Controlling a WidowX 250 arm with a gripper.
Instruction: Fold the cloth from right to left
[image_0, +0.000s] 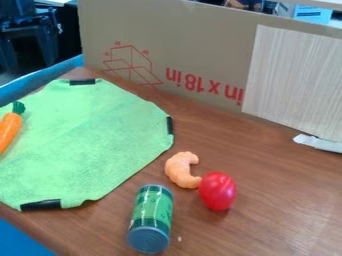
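Observation:
A bright green cloth (93, 137) lies spread flat over the left half of the wooden table. Black strips mark its far edge, its right edge and its near edge. Its left part runs out of the camera view, and an orange toy carrot (9, 131) with a green top rests on it at the far left.
Right of the cloth are an orange shrimp-like toy (182, 170), a red toy tomato (217, 191) touching or nearly touching it, and a green can (151, 215) lying down. A cardboard panel (194, 50) stands along the back. White material (319, 143) lies at the right edge.

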